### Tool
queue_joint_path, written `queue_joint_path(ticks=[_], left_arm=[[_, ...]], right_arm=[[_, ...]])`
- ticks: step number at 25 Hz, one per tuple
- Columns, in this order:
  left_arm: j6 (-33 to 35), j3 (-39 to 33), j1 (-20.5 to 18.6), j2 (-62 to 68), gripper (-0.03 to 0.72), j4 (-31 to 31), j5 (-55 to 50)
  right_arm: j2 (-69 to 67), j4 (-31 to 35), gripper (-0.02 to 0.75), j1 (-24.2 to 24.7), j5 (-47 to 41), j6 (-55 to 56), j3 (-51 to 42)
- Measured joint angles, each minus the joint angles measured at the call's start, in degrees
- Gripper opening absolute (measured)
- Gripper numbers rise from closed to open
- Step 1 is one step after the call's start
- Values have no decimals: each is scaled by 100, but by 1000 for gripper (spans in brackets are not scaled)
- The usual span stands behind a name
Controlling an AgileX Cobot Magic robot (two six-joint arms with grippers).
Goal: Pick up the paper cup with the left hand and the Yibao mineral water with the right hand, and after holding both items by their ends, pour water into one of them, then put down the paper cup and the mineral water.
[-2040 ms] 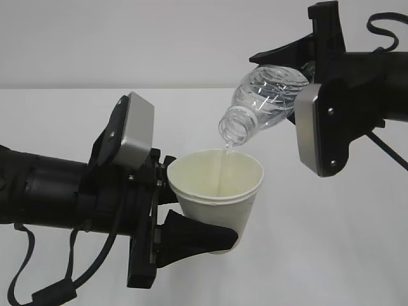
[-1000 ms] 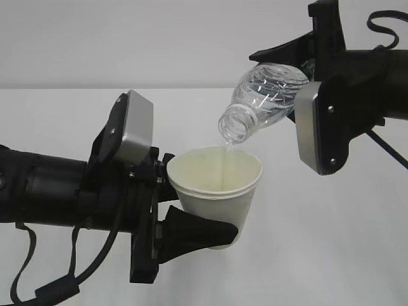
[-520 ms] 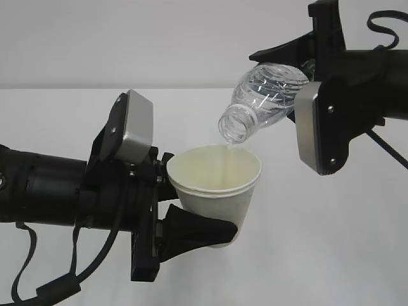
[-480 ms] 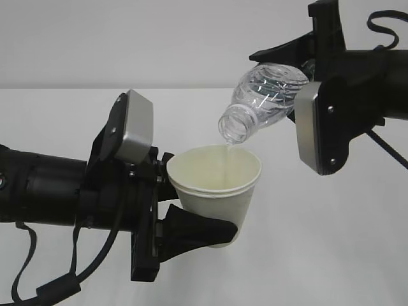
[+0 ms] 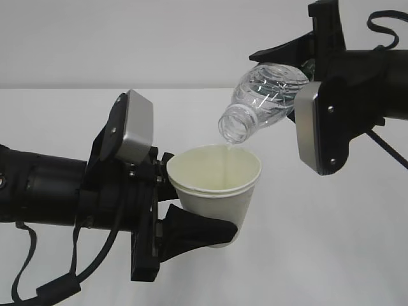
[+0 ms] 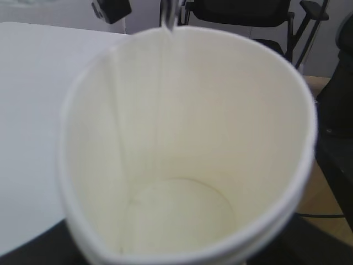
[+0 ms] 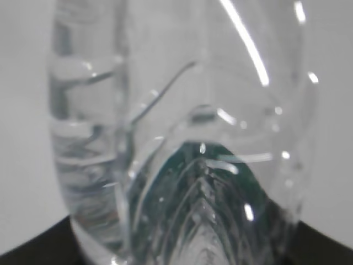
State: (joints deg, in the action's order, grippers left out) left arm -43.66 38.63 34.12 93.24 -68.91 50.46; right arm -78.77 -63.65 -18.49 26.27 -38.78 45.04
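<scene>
The cream-white paper cup (image 5: 215,185) is held upright above the table, with my left gripper (image 5: 217,213) shut on its lower body. One black finger (image 5: 197,233) shows in front; the other is hidden behind the cup. The Yibao mineral water (image 5: 262,102), clear and capless, is tilted mouth-down just above the cup's rim, and my right gripper (image 5: 292,80) is shut on its base end. A thin stream of water falls into the cup. In the left wrist view the cup (image 6: 187,165) fills the frame, with a little water at its bottom. The right wrist view shows the bottle (image 7: 182,138) close up.
The white table (image 5: 331,242) lies below both arms, with a plain wall behind it. Black cables hang from the left arm (image 5: 38,280) and loop by the right arm (image 5: 386,29). Black office chairs (image 6: 248,14) stand beyond the table's edge.
The left gripper and cup shifted very slightly two seconds ago and have been still since. The bottle keeps the same tilt and the thin stream keeps falling.
</scene>
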Motion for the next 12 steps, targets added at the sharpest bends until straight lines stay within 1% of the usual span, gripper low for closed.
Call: queue_joint_path(ticks=[12], left_arm=[[0, 0, 0, 0, 428, 0, 0]], right_arm=[[0, 0, 414, 0, 0, 0, 0]])
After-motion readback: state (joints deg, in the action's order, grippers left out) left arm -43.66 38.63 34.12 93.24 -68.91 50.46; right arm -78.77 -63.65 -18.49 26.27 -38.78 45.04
